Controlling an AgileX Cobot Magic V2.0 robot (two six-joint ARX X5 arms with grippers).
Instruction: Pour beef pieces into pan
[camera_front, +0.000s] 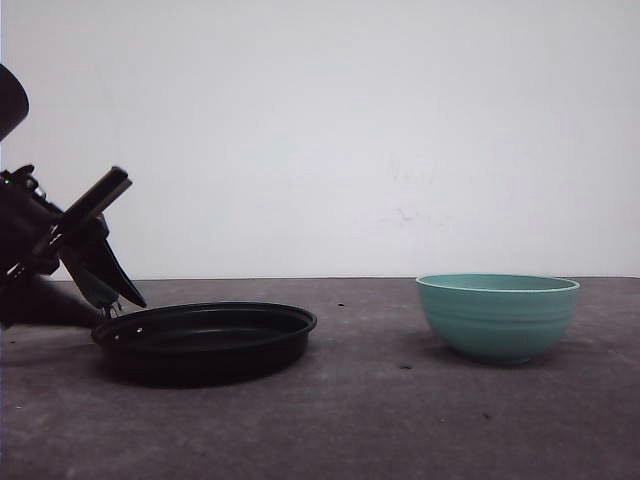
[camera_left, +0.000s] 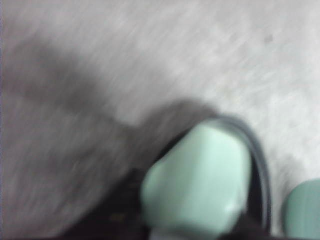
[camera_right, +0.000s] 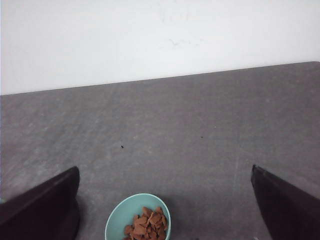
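Reddish-brown beef pieces (camera_right: 147, 221) lie loose in the teal ribbed bowl (camera_front: 497, 315), well right of the shallow black pan (camera_front: 205, 338). Right gripper (camera_right: 165, 210) gapes wide above; left gripper (camera_front: 118, 290) meets the pan's rim, grip unclear. The stiff bowl's rim likely suits grasping.

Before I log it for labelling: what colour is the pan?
The pan is black.

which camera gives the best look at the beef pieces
The right wrist view: it looks down into the teal bowl at the beef pieces. The front view shows the bowl's side, hiding them.
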